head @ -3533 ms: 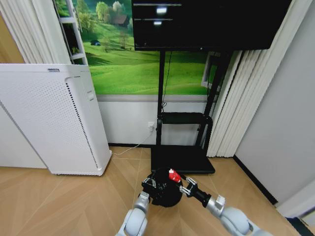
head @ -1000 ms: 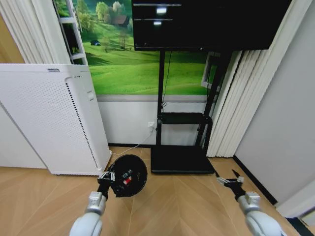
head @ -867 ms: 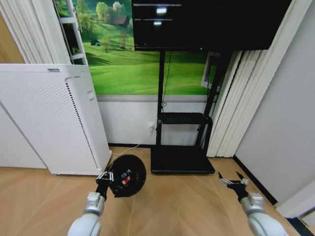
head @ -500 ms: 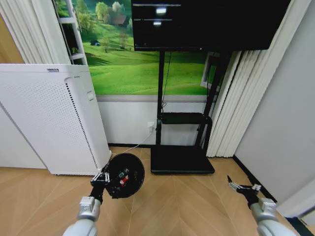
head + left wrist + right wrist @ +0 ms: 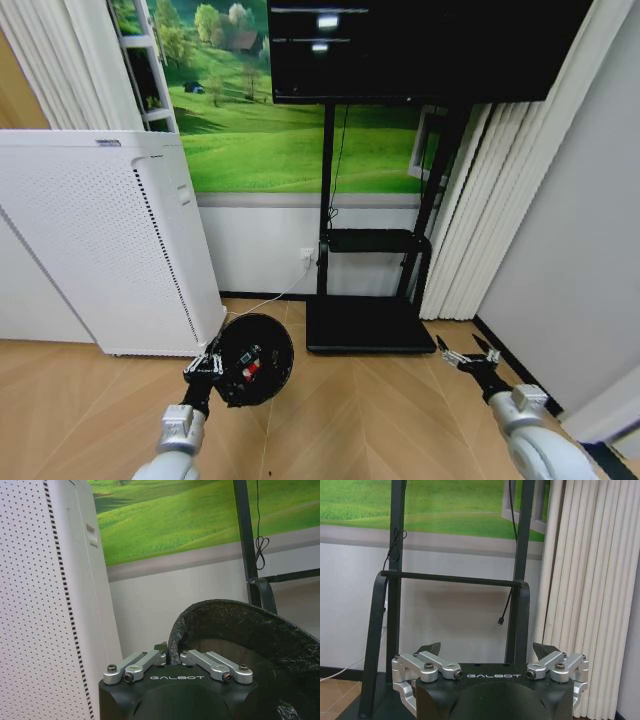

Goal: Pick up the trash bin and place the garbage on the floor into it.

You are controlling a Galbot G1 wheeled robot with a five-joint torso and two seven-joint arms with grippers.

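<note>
On the left, just beside the white appliance (image 5: pixel 110 240), the left hand (image 5: pixel 205 367) holds the trash bin (image 5: pixel 255 358) by its rim, garbage (image 5: pixel 248 366) inside. The right hand (image 5: pixel 465 355) hangs wide open, empty. The picking looks finished; the bin probably needs setting down upright.

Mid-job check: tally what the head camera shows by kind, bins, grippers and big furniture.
trash bin: 1
grippers: 2, the left gripper clamped on the bin's rim, the right gripper with jaws open
white appliance: 1
black stand: 1
Total: 5
</note>
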